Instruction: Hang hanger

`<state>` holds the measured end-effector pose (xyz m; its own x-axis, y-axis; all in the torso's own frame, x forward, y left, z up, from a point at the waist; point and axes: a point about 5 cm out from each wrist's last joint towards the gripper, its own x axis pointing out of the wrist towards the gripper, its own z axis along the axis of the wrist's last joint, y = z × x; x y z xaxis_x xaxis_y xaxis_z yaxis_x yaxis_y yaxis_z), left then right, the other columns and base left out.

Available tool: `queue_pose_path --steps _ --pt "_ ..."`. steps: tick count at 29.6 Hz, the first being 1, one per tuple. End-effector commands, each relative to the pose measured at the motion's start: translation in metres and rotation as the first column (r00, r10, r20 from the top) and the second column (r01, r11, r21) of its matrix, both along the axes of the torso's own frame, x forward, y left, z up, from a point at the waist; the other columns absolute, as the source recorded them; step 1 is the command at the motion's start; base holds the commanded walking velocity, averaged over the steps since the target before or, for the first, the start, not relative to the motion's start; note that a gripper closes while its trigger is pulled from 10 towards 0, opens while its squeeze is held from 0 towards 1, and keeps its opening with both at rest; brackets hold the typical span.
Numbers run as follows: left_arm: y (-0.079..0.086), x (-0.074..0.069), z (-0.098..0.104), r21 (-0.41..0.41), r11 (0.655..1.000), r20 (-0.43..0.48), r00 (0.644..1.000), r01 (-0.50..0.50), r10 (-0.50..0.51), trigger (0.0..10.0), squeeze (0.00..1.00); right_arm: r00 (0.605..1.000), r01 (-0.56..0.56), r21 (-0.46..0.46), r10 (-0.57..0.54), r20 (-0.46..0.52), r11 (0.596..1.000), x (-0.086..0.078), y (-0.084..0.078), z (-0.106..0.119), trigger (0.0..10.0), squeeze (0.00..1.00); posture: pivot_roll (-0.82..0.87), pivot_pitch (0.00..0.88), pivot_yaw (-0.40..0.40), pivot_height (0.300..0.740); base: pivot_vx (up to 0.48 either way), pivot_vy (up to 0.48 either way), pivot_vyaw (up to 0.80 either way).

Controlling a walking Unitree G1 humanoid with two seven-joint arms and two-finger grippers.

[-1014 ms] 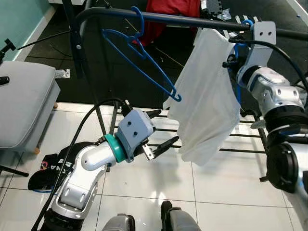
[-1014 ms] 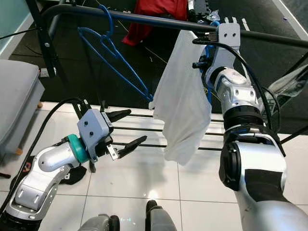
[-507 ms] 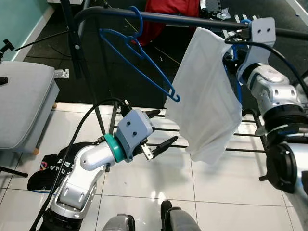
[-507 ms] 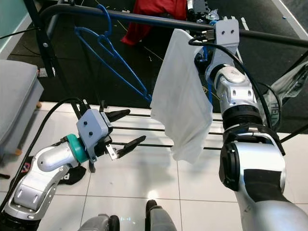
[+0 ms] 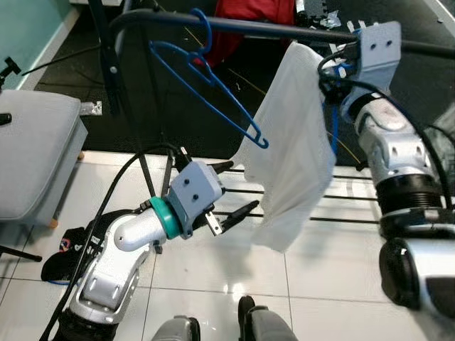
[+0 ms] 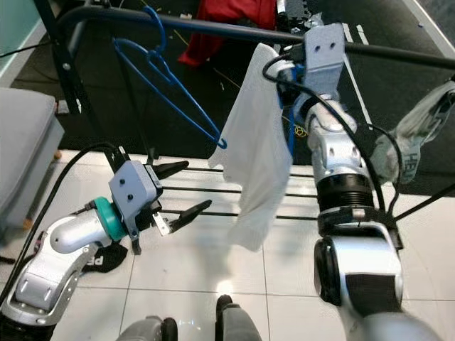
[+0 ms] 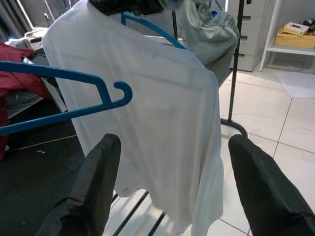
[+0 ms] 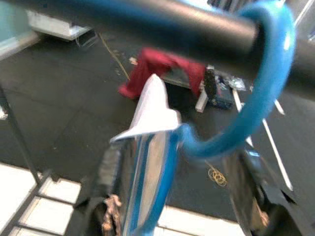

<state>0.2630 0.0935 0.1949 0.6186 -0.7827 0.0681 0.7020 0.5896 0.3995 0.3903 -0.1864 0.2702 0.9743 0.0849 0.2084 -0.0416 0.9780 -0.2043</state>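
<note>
The black metal clothes rail runs across the top of the scene and serves as the landmark. Left of it, lower down, sits a grey padded seat, and a dark cap-like item lies on the white tiled floor below the rail's left end. Near that left end an empty blue plastic hanger hooks over the rail and slants down to the right. Below the rail, under this hanger, the left gripper hovers with its two black fingers spread apart, holding nothing, aimed at the white cloth. Behind the rail a red garment lies on the dark floor. Right of the middle, a second blue plastic hanger carrying a white cloth garment has its hook curled around the rail; the cloth hangs down below it. The right gripper is up at the rail by this hanger's neck, fingers either side of it; I cannot tell whether they are pinching it.
</note>
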Motion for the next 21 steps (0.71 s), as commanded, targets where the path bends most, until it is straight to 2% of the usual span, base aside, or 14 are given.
queue_pose_path --steps 1,8,10,12,17,18,19,20,21 --pt "-0.001 -0.005 -0.001 0.003 1.000 -0.007 1.000 0.016 -0.016 10.0 0.00 1.000 -0.005 0.002 0.005 0.031 1.000 -0.006 0.003 0.003 10.0 0.00 -0.02 0.152 0.021 0.740 0.000 0.000 0.00" --pt "0.001 -0.005 0.001 -0.009 1.000 -0.001 1.000 0.008 -0.008 10.0 0.00 0.992 -0.053 -0.005 0.053 0.115 0.999 -0.033 0.021 -0.008 10.0 0.00 -0.03 0.156 0.030 0.740 0.000 0.000 0.00" --pt "0.001 -0.005 0.001 -0.009 1.000 -0.001 1.000 0.008 -0.008 10.0 0.00 0.992 -0.053 -0.005 0.053 0.115 0.999 -0.033 0.021 -0.008 10.0 0.00 -0.03 0.156 0.030 0.740 0.000 0.000 0.00" --pt "0.001 -0.005 0.002 -0.019 1.000 0.003 1.000 0.005 -0.005 10.0 0.00 0.989 -0.055 0.001 0.054 0.137 0.998 -0.047 0.026 -0.011 10.0 0.00 -0.03 0.161 0.034 0.740 0.000 0.000 0.00" --pt "0.000 -0.005 0.003 -0.025 1.000 0.005 1.000 0.004 -0.004 10.0 0.00 0.988 -0.053 0.006 0.051 0.148 0.999 -0.052 0.027 -0.011 10.0 0.00 -0.03 0.161 0.035 0.740 0.000 0.000 0.00" --pt "0.001 -0.005 0.004 -0.032 0.999 0.007 1.000 0.001 -0.001 10.0 0.00 0.984 -0.059 0.006 0.057 0.166 0.998 -0.059 0.029 -0.012 10.0 0.00 -0.03 0.163 0.032 0.740 0.000 0.000 0.00" --pt "0.001 -0.005 0.004 -0.032 0.999 0.007 1.000 0.001 -0.001 10.0 0.00 0.984 -0.059 0.006 0.057 0.166 0.998 -0.059 0.029 -0.012 10.0 0.00 -0.03 0.163 0.032 0.740 0.000 0.000 0.00" --pt "0.002 -0.005 0.003 -0.044 0.999 0.005 1.000 -0.016 0.016 10.0 0.00 0.974 -0.113 0.014 0.108 0.197 0.994 -0.069 0.036 -0.014 10.0 0.00 -0.03 0.168 0.032 0.740 0.000 0.000 0.00" --pt "0.002 -0.005 0.003 -0.044 0.999 0.005 1.000 -0.016 0.016 10.0 0.00 0.974 -0.113 0.014 0.108 0.197 0.994 -0.069 0.036 -0.014 10.0 0.00 -0.03 0.168 0.032 0.740 0.000 0.000 0.00"
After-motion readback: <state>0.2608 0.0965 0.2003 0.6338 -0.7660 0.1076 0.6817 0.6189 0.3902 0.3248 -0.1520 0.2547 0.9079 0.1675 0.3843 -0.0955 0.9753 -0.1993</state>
